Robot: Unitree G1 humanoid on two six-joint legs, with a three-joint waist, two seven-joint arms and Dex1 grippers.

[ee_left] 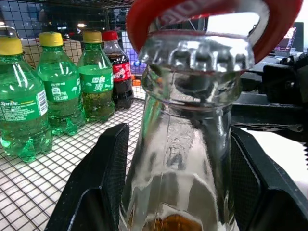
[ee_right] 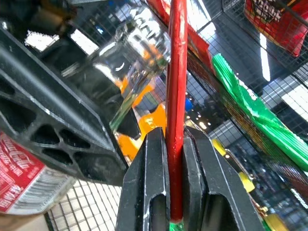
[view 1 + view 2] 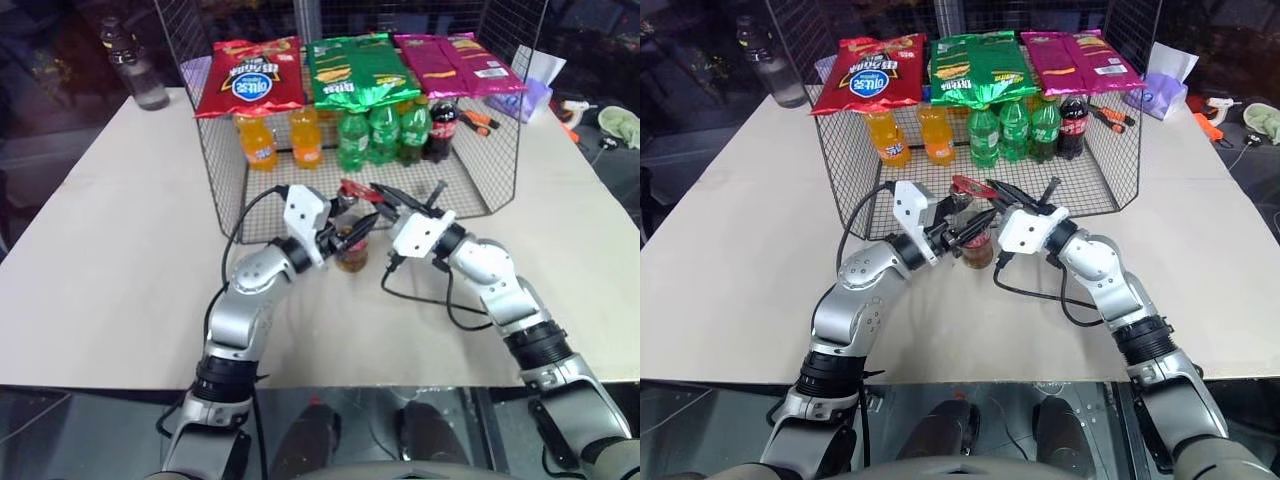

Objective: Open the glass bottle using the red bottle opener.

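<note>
The glass bottle (image 3: 352, 252) stands on the table just in front of the wire cage, amber liquid in its lower part. My left gripper (image 3: 348, 236) is shut on the glass bottle; its black fingers (image 1: 101, 178) press the glass from both sides below the neck. The metal cap (image 1: 197, 54) is on the bottle. My right gripper (image 3: 380, 200) is shut on the handle of the red bottle opener (image 3: 355, 190); its fingers (image 2: 149, 183) clamp the flat handle (image 2: 176, 96) edge-on. The opener's ring head (image 1: 144, 19) sits over the cap's rim.
A wire cage (image 3: 225, 190) stands behind the grippers, holding orange soda bottles (image 3: 258, 140), green bottles (image 3: 352, 140) and a cola bottle (image 3: 443, 128), with chip bags (image 3: 250, 75) on top. A water bottle (image 3: 140, 70) stands far left; an orange-handled tool (image 3: 482, 120) lies far right.
</note>
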